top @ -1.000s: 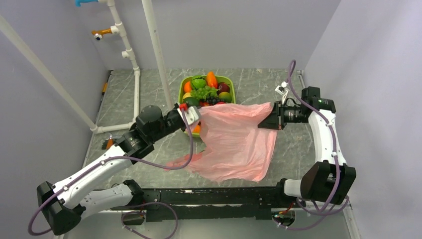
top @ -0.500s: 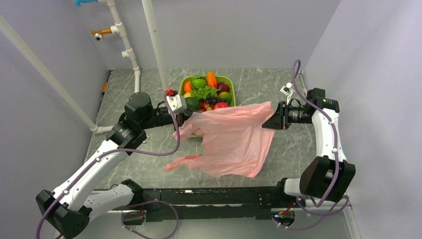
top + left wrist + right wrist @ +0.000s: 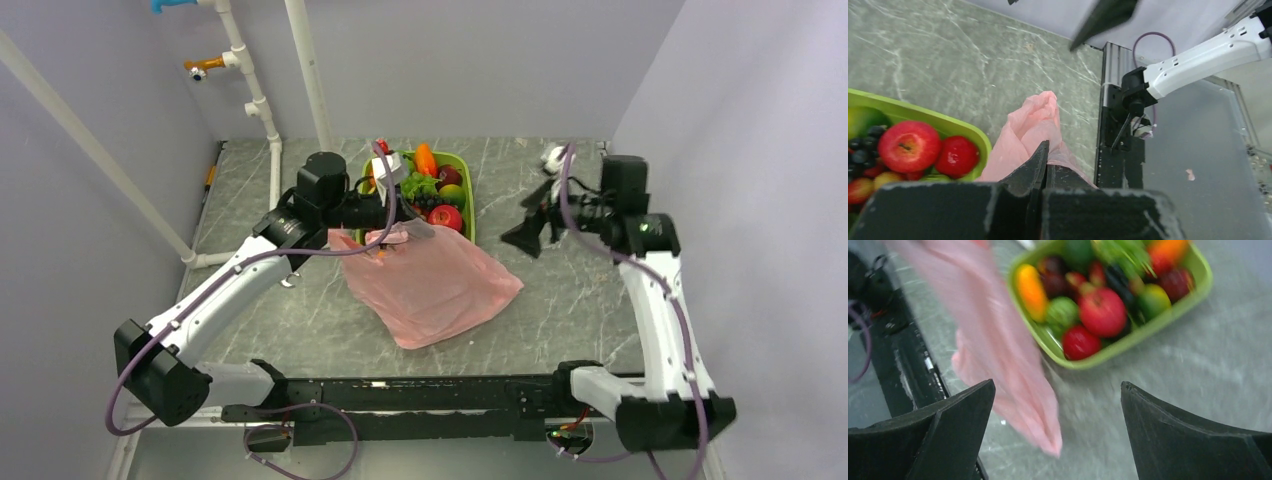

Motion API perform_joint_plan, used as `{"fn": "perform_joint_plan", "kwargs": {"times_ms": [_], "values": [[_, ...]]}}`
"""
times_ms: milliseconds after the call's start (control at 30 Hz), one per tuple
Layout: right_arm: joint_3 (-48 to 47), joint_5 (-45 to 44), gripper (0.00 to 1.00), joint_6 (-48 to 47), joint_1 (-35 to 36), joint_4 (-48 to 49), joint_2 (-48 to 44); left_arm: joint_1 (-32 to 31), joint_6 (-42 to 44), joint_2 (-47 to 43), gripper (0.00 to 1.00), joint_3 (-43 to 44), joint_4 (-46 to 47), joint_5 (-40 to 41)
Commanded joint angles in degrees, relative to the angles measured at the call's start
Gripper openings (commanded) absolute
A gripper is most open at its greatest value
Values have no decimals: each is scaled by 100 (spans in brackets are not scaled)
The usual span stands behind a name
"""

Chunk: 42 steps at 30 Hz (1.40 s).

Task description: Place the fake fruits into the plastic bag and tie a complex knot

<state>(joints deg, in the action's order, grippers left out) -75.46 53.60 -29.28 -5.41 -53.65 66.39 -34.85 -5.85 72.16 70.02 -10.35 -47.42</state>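
The pink plastic bag (image 3: 440,285) hangs in the air in front of the lime-green tray (image 3: 466,200). My left gripper (image 3: 418,228) is shut on the bag's upper edge by the tray's near side. In the left wrist view its fingers (image 3: 1040,160) pinch the pink film (image 3: 1035,117). The fake fruits (image 3: 432,190) fill the tray, among them a red apple (image 3: 908,145) and grapes. My right gripper (image 3: 527,225) hovers open to the right of the bag, with nothing between its fingers (image 3: 1057,385). The bag (image 3: 993,340) and fruits (image 3: 1100,310) are blurred there. No knot is in view.
White pipes (image 3: 262,110) stand at the back left of the marble table (image 3: 560,300). A black rail (image 3: 420,395) runs along the near edge. Grey walls close in on both sides.
The right gripper opened, let go of the bag's right corner and drew back. The left gripper carried its end of the bag toward the tray, and the bag's freed side sagged down.
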Motion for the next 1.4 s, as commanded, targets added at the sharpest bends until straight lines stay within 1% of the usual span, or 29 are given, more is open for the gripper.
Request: {"fn": "perform_joint_plan", "kwargs": {"times_ms": [0, 67, 167, 233, 367, 400, 433, 467, 500, 533, 567, 600, 633, 667, 700, 767, 833, 867, 900, 933, 967, 1000, 1033, 1067, 1100, 1133, 1267, 1367], "values": [[390, -872, 100, 963, 1751, 2019, -864, -192, -703, 58, 0, 176, 427, -271], [476, -1324, 100, 1080, 2410, 2314, -841, -313, -721, 132, 0, 279, 381, -385], [627, -1676, 100, 1047, 3039, 2685, -727, -473, -755, 194, 0, 371, 398, -495], [712, -1684, 100, 1033, 3358, 2891, -628, -559, -753, 264, 0, 489, 361, -522], [900, -1469, 99, 1081, 3709, 2802, -481, -494, -696, 306, 0, 668, 399, -637], [1008, -1434, 93, 1074, 3736, 2765, -493, -437, -663, 276, 0, 701, 404, -655], [1090, -1396, 75, 1081, 3740, 2726, -524, -367, -656, 239, 0, 712, 395, -692], [1132, -1367, 61, 1090, 3741, 2690, -550, -279, -657, 202, 0, 722, 387, -723], [1129, -1301, 43, 1080, 3743, 2614, -548, -178, -659, 166, 0, 725, 362, -774], [1105, -1214, 16, 1067, 3740, 2470, -548, -39, -687, 94, 0, 703, 411, -834], [1046, -1218, 0, 1089, 3733, 2378, -558, 151, -782, -52, 0, 626, 541, -861], [1009, -1280, 0, 1180, 3708, 2327, -602, 382, -944, -202, 13, 485, 730, -819], [992, -1270, 0, 1251, 3609, 2313, -657, 701, -1164, -423, 44, 286, 1042, -778], [992, -1188, 0, 1345, 3473, 2337, -741, 1054, -1358, -671, 86, 41, 1313, -691], [995, -1106, 0, 1482, 3286, 2415, -855, 1403, -1369, -976, 99, -198, 1474, -516], [1004, -821, 0, 1824, 2780, 2592, -960, 2017, -1055, -1543, 99, -547, 1408, -124], [953, -601, 0, 2123, 2446, 2709, -998, 2530, -727, -1961, 99, -795, 880, 484], [920, -573, 0, 2226, 2361, 2729, -1007, 2816, -672, -2100, 100, -897, 631, 552], [915, -548, 0, 2347, 2271, 2777, -1032, 3163, -759, -2197, 100, -1000, 414, 526], [922, -447, 0, 2463, 2178, 2847, -1062, 3405, -952, -2254, 99, -1171, 308, 302], [932, -324, 0, 2561, 2106, 2926, -1110, 3706, -1207, -2291, 99, -1355, 307, -111], [958, -275, 0, 2679, 2044, 3021, -1163, 3796, -1427, -2308, 99, -1616, 401, -516], [989, -214, 0, 2814, 2000, 3191, -1214, 3789, -1588, -2307, 99, -1866, 588, -917], [1001, -131, 0, 2911, 1941, 3281, -1233, 3632, -1903, -2286, 100, -2132, 964, -1123], [976, -50, 0, 3062, 1905, 3333, -1243, 3455, -2167, -2248, 100, -2366, 1263, -1226], [949, 4, 0, 3226, 1877, 3385, -1243, 3174, -2259, -2212, 99, -2512, 1384, -1248], [831, 255, 0, 3604, 1817, 3610, -1282, 2190, -2003, -1984, 99, -2643, 1591, -877], [779, 491, 0, 3821, 1806, 3729, -1299, 1781, -2380, -1639, 99, -2649, 2287, -722]]}}
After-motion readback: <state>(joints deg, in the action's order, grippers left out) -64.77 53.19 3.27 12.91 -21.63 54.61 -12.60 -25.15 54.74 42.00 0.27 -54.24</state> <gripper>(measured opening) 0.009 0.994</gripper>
